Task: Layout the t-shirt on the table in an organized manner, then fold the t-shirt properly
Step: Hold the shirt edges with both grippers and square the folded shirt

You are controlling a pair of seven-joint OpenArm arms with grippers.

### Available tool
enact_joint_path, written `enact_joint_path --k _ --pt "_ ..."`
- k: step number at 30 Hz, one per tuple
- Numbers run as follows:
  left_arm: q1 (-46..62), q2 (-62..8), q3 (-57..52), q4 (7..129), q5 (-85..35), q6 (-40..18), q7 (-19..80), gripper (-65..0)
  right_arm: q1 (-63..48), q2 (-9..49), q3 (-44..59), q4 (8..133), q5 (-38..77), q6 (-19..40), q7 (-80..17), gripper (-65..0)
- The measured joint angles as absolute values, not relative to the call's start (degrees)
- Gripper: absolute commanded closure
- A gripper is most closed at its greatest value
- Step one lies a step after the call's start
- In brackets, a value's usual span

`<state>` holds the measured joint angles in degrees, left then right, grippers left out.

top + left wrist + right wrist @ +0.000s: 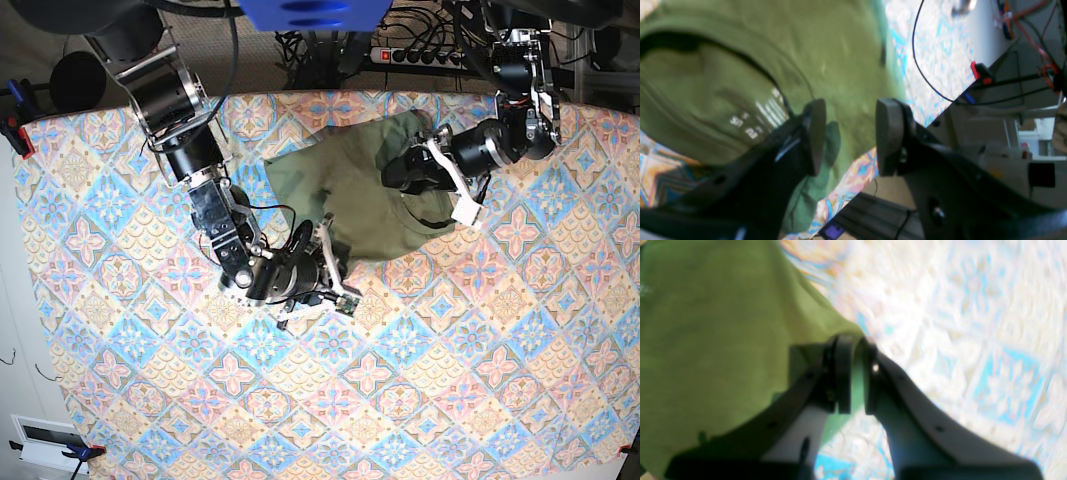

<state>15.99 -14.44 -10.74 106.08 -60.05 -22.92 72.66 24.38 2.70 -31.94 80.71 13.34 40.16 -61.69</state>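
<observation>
T-shirt [350,190] sits bunched on the tabletop [480,330]. Right tool [855,373] pinches its edge, nearly closed. Left tool [850,136] hangs spread over the fabric.

Your t-shirt [355,185] lies crumpled at upper centre of the counter [430,400].
Right hand meets its edge at lower left, left hand [400,170] hovers over it at right.

The soft olive-green cotton t-shirt [355,195] looks matt and wrinkly, with a faint ribbed weave at its collar. The patterned pink, blue and cream tablecloth [450,380] is flat, printed fabric, low sheen. Black gripper fingers [815,133] look smooth, slightly glossy hard plastic
</observation>
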Motion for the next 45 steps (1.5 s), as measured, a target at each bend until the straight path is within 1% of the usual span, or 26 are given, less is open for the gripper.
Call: enact_joint_path --k 6,14,16,18,22,24,25,32,35,40,45 --pt "16.2 -14.4 -10.7 106.1 -59.6 -22.9 73.0 -24.0 24.5 3.0 -32.0 87.8 13.7 40.1 -62.1 -6.0" --pt "15.9 -14.5 -10.7 106.1 -59.6 -22.9 73.0 -24.0 23.0 2.7 -39.2 86.9 13.9 40.2 -62.8 -6.0" --pt "15.9 -14.5 -10.7 105.9 -59.4 -22.9 73.0 -24.0 23.6 2.7 -40.1 85.1 13.7 40.2 -62.7 -6.0" --pt "15.9 -14.4 -10.7 105.9 -59.4 -22.9 73.0 -24.0 23.9 2.7 -40.7 81.5 13.6 40.0 -59.7 -6.0" --pt "15.9 -14.5 -10.7 105.9 -59.2 -22.9 73.0 -24.0 23.6 2.6 -40.7 70.1 13.3 39.8 -54.5 -6.0" --pt "15.9 -14.5 -10.7 105.9 -59.3 -22.9 73.1 -24.0 23.7 2.8 -40.2 66.5 14.2 39.9 -50.1 -6.0" --pt "15.9 -14.4 -10.7 105.9 -59.2 -22.9 73.0 -24.0 24.5 2.8 -39.7 65.5 14.2 40.6 -49.9 -6.0" --pt "16.2 -14.5 -10.7 105.9 -59.4 -22.9 73.1 -24.0 28.2 3.2 -30.8 63.6 13.1 40.1 -49.8 -6.0" --pt "16.1 -14.5 -9.6 105.9 -59.8 -22.9 73.0 -24.0 29.6 4.0 -29.4 62.9 12.0 39.8 -49.4 -6.0" --pt "16.1 -14.4 -7.6 105.9 -59.7 -22.9 73.1 -24.0 29.5 4.0 -29.2 61.8 6.2 40.1 -49.5 -6.0" --pt "17.4 -14.6 -7.0 108.9 -59.8 -22.9 72.8 -24.0 29.6 4.0 -27.2 64.1 5.9 40.1 -49.7 -6.0"
